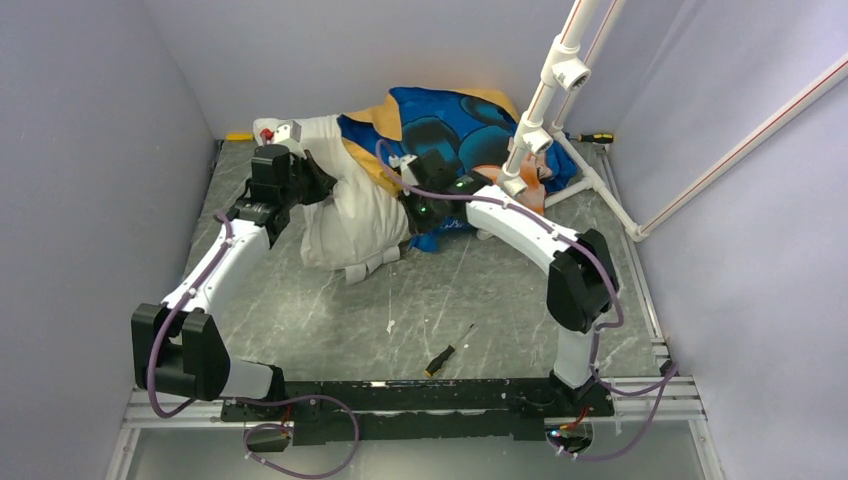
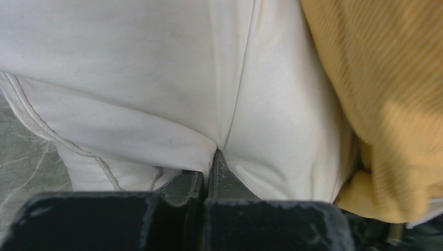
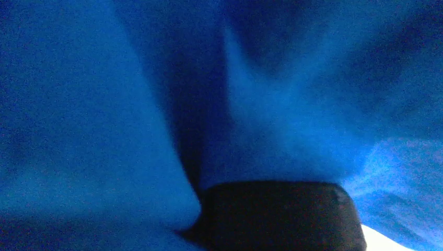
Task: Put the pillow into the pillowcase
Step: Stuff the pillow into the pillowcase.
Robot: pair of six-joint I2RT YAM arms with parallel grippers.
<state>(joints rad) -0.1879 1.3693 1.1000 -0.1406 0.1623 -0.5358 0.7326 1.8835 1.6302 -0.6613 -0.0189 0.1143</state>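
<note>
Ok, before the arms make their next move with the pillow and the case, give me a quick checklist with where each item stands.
1. The left gripper is shut on the pillow: ok, it pinches a fold of white fabric.
2. The right gripper grips the pillowcase: ok, shut with blue fabric bunched around it.
3. The pillow is inside the pillowcase: not ok, most of it lies outside.
4. The case opening is held wide: cannot tell.
5. The screwdriver is clear of the pillow: ok, it lies apart on the table.

White plump pillow [image 1: 345,215] lies against crumpled blue-and-orange pillowcase [image 1: 455,120].
</note>
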